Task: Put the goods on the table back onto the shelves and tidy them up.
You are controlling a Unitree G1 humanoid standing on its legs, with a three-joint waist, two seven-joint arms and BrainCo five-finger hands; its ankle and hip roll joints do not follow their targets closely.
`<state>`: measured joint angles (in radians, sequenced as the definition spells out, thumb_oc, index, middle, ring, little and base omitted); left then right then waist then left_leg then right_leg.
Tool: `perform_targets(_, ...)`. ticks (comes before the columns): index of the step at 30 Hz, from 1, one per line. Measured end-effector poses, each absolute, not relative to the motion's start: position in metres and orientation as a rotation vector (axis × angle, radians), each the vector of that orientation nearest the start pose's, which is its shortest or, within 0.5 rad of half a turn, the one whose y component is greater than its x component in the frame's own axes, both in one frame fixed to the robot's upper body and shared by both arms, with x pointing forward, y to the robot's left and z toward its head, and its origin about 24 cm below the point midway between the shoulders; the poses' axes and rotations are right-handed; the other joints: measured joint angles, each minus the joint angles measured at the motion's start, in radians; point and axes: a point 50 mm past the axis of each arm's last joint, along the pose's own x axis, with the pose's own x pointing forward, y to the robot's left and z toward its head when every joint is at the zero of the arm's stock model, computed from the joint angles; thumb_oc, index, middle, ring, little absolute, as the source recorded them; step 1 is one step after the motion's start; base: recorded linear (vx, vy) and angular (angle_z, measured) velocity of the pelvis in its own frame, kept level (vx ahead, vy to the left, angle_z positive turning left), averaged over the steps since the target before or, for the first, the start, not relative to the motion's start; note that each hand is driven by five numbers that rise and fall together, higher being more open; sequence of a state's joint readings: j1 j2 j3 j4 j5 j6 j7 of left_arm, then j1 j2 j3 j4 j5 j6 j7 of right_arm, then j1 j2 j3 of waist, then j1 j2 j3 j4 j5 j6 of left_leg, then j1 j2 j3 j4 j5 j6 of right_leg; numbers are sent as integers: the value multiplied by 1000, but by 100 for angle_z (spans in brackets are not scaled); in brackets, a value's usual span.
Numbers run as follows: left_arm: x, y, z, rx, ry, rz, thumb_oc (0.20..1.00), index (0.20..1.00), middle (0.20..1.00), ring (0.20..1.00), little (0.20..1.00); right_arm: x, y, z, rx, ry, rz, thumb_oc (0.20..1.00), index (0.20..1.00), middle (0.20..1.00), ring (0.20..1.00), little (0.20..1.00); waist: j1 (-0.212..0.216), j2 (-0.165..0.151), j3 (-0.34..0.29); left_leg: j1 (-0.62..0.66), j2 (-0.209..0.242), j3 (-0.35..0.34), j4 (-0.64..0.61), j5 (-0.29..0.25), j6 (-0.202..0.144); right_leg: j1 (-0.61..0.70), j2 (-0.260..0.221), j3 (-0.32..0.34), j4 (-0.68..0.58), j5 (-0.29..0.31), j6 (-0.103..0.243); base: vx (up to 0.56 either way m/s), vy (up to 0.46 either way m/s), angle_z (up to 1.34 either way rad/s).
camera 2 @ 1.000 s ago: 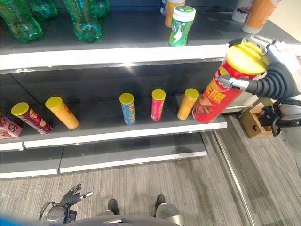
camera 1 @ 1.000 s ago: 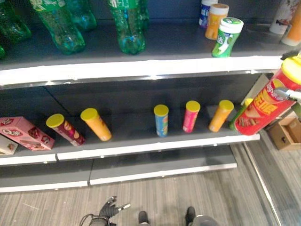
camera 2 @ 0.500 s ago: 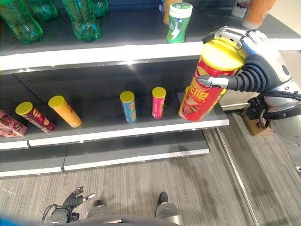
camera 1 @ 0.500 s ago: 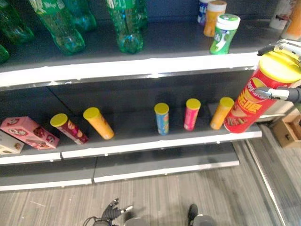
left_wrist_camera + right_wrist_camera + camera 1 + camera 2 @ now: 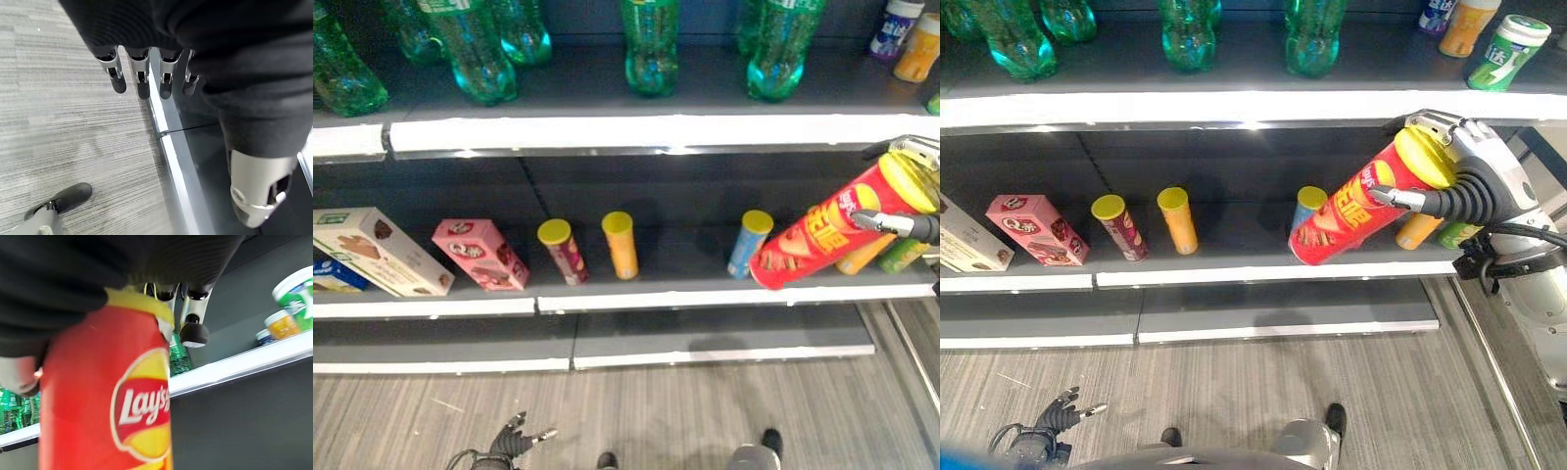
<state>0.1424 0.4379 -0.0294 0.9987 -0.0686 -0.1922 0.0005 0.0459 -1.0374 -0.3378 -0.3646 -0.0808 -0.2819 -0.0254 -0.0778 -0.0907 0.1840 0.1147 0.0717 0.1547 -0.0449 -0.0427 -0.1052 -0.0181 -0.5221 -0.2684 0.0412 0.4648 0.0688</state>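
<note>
At the right end of the middle shelf [image 5: 1263,275], a dark matte board edged with a white strip, the right hand [image 5: 1469,171] has its silver fingers and thumb curled round the yellow-capped top of a tall red chip can [image 5: 1356,208]. The glossy cylinder leans steeply, its base down at the shelf's front edge and its lid up toward the underside of the top shelf [image 5: 1234,103]; whether the base touches the board is unclear. Just behind it stands a slim blue tube [image 5: 748,243] with a yellow lid, and beside the hand an orange tube [image 5: 1416,231] and a green one [image 5: 1457,234] are partly hidden. Further left along the same board stand an orange tube [image 5: 621,245] and a maroon tube [image 5: 562,252], both yellow-lidded, then a pink carton [image 5: 480,254] and a long white carton [image 5: 380,251] lying tilted. Translucent green plastic bottles [image 5: 651,44] line the top shelf, with a green-and-white tub [image 5: 1505,52] near its right end. The left hand [image 5: 146,73] hangs low over the striped grey floor [image 5: 656,421], fingers straight and loose, holding nothing.
</note>
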Motion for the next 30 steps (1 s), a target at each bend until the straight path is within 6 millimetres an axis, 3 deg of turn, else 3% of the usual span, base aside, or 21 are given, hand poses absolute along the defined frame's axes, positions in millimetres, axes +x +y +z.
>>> perform_targets(2,97,308,-119,367,932,199,1000,1000,1000,1000,1000,218,-258,251,-1163,-711,19,200,200,200,200,200,1,-2,14,-6,-12,5,29,-11,19,-18,-9,0,19,54,-64,-29,124,2)
perform_targets(3,96,310,-118,366,933,208,1000,1000,1000,1000,1000,219,-258,245,-1156,-690,32,200,200,200,200,200,-3,-1,22,1,-3,-2,29,-17,31,-22,-11,12,45,50,-59,-25,113,-2)
perform_targets(4,97,311,-118,363,934,217,1000,1000,1000,1000,1000,219,-258,241,-1159,-666,50,200,200,200,200,200,1,7,27,15,8,-1,16,-15,34,-32,5,15,72,5,-8,-4,136,2)
perform_targets(5,97,312,-117,364,931,220,1000,1000,1000,1000,1000,219,-258,238,-1158,-653,58,200,200,200,200,200,4,12,27,12,26,-4,13,-13,38,-46,56,28,114,-123,93,19,86,-8)
perform_targets(6,95,315,-116,359,936,239,1000,1000,1000,1000,1000,219,-258,237,-1161,-650,67,200,200,200,200,200,4,19,31,12,53,-6,4,-6,38,-60,148,58,157,-261,122,30,27,-13)
perform_targets(7,88,316,-119,352,958,245,1000,1000,1000,1000,1000,219,-257,241,-1172,-660,75,200,200,200,200,200,5,14,31,10,73,1,-9,13,20,-36,277,24,99,-379,102,9,2,-14)
perform_targets(8,84,311,-122,343,977,235,1000,1000,1000,1000,1000,221,-256,245,-1172,-676,69,200,200,200,200,200,2,8,31,7,68,2,-14,14,16,5,303,-3,13,-392,88,15,-21,-7)
perform_targets(9,84,307,-124,330,981,230,1000,1000,1000,1000,1000,223,-256,246,-1170,-683,68,200,200,200,200,200,-4,3,29,11,60,-2,-27,20,7,40,312,9,-47,-399,95,59,-21,8)
perform_targets(12,93,285,-130,277,948,195,1000,1000,1000,1000,1000,225,-252,244,-1171,-673,98,200,200,200,200,200,0,54,41,29,84,-3,-45,27,-1,84,354,3,-138,-360,79,103,-70,-1)
perform_targets(16,95,264,-136,214,941,180,1000,1000,1000,1000,1000,230,-244,238,-1170,-654,159,200,200,200,200,200,-2,80,40,30,96,2,-45,28,-5,80,365,8,-139,-357,79,81,-72,-7)
perform_targets(23,95,263,-137,220,941,167,1000,1000,1000,1000,1000,238,-220,212,-1113,-612,322,200,200,200,200,200,11,45,29,27,94,1,-46,31,-14,81,360,4,-139,-355,78,40,-39,2)
perform_targets(30,91,264,-137,232,950,161,1000,1000,1000,1000,1000,251,-205,185,-1052,-541,422,200,200,200,200,200,53,22,12,11,95,-3,-46,36,-21,75,359,-1,-140,-353,75,10,-11,2)
